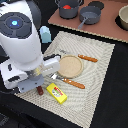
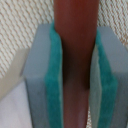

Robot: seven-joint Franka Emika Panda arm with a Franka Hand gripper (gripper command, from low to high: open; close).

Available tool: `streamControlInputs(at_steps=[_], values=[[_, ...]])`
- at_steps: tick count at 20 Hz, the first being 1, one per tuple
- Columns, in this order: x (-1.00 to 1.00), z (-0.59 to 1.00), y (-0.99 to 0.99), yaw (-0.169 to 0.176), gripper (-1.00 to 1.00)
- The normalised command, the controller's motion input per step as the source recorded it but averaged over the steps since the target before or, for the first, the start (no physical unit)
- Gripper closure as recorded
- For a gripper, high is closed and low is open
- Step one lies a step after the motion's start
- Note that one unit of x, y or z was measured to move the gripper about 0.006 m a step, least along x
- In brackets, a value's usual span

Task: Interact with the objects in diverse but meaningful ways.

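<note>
Wrist view: we see the pincer [image 2: 75,70] clamped on the sausage [image 2: 75,45], a smooth reddish-brown rod held between two grey blocks faced with teal pads [image 2: 54,75]. Woven cloth shows behind.

Exterior view: the arm's bulky white housing hides most of the pincer [image 1: 38,84]; only the lower end of the sausage [image 1: 39,90] pokes out beneath it, over the pale striped mat [image 1: 95,65] on the dark worktop [image 1: 117,100].

Just beside the sausage lies the yellow packet [image 1: 57,93], flat, red-labelled. On the mat: a round tan plate [image 1: 69,64] with an orange-handled knife [image 1: 86,58] and fork [image 1: 70,81] on either side. Light blue cup [image 1: 45,34] at the mat's far corner. On a brown board [image 1: 107,27] beyond, a grey pot [image 1: 68,7] holding something red, and a dark pan [image 1: 90,15].
</note>
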Motion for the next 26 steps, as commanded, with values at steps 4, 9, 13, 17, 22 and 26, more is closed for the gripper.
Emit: streamControlInputs(at_steps=[4,9,13,17,22,26], values=[[-0.75,0.44,-0.23,-0.132,1.0],[-0.81,0.41,-0.07,-0.106,1.0],[-0.86,0.26,0.01,-0.076,1.0],[-0.93,0.15,0.28,-0.018,1.0],[-0.93,0.04,0.51,0.016,1.0],[-0.75,0.0,0.61,0.053,1.0]])
